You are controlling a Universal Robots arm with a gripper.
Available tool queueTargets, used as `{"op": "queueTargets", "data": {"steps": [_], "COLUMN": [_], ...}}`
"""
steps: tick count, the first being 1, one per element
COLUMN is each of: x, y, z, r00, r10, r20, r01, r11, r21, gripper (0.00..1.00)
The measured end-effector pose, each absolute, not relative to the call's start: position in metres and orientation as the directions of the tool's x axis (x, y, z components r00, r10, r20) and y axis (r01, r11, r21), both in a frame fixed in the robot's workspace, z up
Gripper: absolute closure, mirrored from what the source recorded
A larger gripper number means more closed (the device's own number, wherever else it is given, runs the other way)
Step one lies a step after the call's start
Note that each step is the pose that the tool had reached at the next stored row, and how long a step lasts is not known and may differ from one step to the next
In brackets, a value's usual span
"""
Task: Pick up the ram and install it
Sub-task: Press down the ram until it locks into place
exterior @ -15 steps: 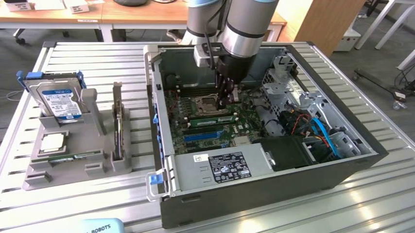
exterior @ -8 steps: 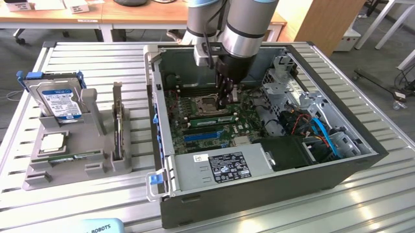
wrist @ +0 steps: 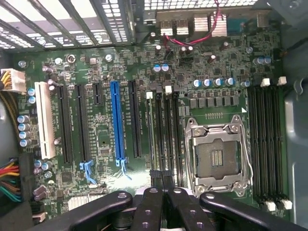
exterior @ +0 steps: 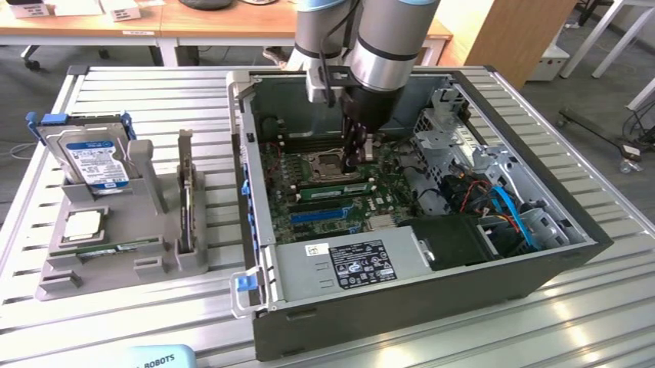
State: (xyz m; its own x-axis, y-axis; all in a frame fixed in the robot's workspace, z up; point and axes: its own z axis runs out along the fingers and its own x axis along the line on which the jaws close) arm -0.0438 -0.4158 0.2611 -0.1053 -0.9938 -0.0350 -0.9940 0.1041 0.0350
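Observation:
A ram (exterior: 333,189), a long green stick, stands on edge in a memory slot of the motherboard inside the open computer case (exterior: 409,314). Directly over it is my gripper (exterior: 353,162), shut with nothing between the fingers; I cannot tell whether the tips touch the stick. In the wrist view the shut gripper (wrist: 161,192) sits above the black memory slots (wrist: 163,134) beside the empty processor socket (wrist: 219,156). A second ram (exterior: 118,247) stands on edge in the grey holder (exterior: 123,272) at the exterior view's left.
The grey holder also carries a blue-labelled hard drive (exterior: 92,161) and a square silver processor (exterior: 82,224). The case has a drive cage and blue cables (exterior: 507,207) on the exterior view's right. A slatted metal table (exterior: 573,322) lies under everything.

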Motion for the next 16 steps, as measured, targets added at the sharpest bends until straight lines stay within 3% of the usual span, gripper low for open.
{"op": "queueTargets", "data": {"steps": [16], "x": [-0.044], "y": [-0.4158], "z": [0.2604], "r00": [-0.236], "r10": [-0.971], "r20": [-0.035], "r01": [-0.971], "r11": [0.235], "r21": [0.035], "gripper": [0.9]}}
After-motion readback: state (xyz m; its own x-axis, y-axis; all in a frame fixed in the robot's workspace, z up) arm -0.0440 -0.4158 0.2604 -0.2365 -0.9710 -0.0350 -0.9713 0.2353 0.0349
